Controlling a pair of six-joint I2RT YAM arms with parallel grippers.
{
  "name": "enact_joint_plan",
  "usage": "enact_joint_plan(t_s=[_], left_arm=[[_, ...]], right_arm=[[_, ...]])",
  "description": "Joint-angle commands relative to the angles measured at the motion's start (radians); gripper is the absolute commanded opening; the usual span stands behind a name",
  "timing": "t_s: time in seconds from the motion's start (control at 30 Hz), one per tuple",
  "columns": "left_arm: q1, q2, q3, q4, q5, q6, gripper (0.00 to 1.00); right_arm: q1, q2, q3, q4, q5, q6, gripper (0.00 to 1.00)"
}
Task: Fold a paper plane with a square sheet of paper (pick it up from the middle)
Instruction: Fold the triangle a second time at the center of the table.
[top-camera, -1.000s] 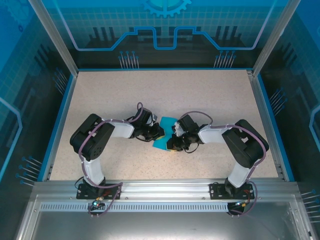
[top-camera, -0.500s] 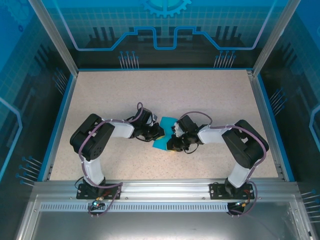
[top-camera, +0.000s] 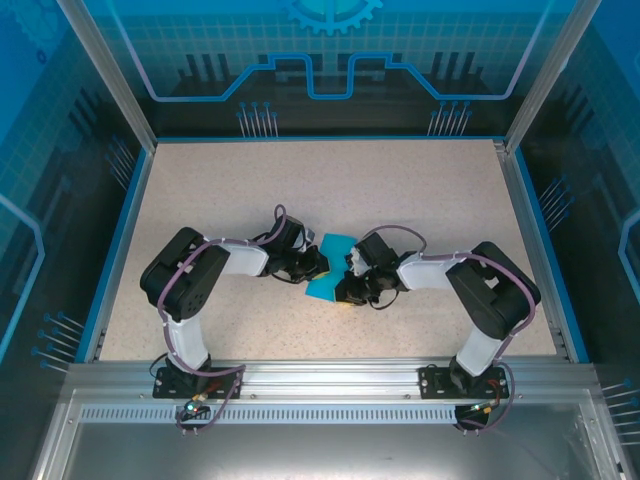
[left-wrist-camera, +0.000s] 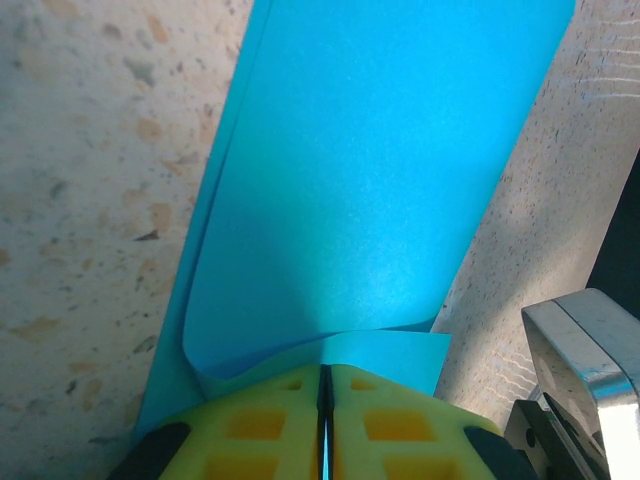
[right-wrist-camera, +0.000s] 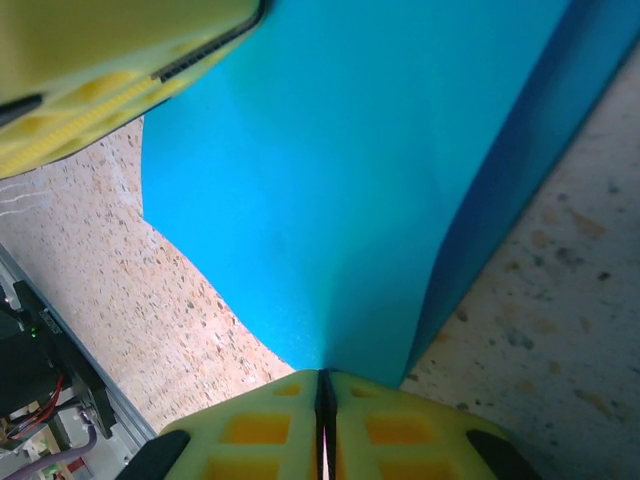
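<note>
Here, the square sheet of paper (top-camera: 328, 266) lay bowed between the left gripper (left-wrist-camera: 323, 378) and the right gripper (right-wrist-camera: 323, 382), its length running straight ahead of each. Both were pinched shut on it, at opposite edges, so neither of your arms was nearer.

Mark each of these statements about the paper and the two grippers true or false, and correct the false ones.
1. The left gripper has its fingers shut on the square sheet of paper. True.
2. The right gripper hangs open, clear of the paper. False: its fingers are shut on an edge of the sheet too.
3. The sheet lies flat on the table. False: it is bent, pinched between both grippers, with one side curling under.
4. The paper is plain teal-blue with no print. True.
</note>
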Motion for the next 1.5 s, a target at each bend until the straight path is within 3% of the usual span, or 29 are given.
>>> enact_joint_plan(t_s=[0.0,0.3,0.67,0.97,1.27,1.47], left_arm=[[-0.004,0.053,-0.03,-0.072,-0.023,0.016,0.12],[-0.006,0.042,-0.029,-0.076,-0.02,0.016,0.12],[-0.007,0.041,-0.023,-0.077,-0.017,0.016,0.12],[-0.006,0.004,0.001,-0.087,-0.006,0.03,0.16],[-0.009,-0.071,0.018,-0.033,0.095,0.008,0.26],[-0.008,-0.011,0.03,-0.015,0.075,0.016,0.26]], right_arm=[[0.008,0.027,-0.049,-0.069,0.032,0.008,0.11],[-0.045,-0.141,-0.031,0.029,-0.011,0.057,0.12],[-0.021,0.049,0.036,0.061,-0.023,0.077,0.13],[-0.026,0.079,-0.054,0.038,0.011,0.061,0.11],[-0.028,0.071,-0.042,0.021,0.035,0.059,0.1],[-0.028,0.074,-0.041,0.01,0.044,0.053,0.09]])
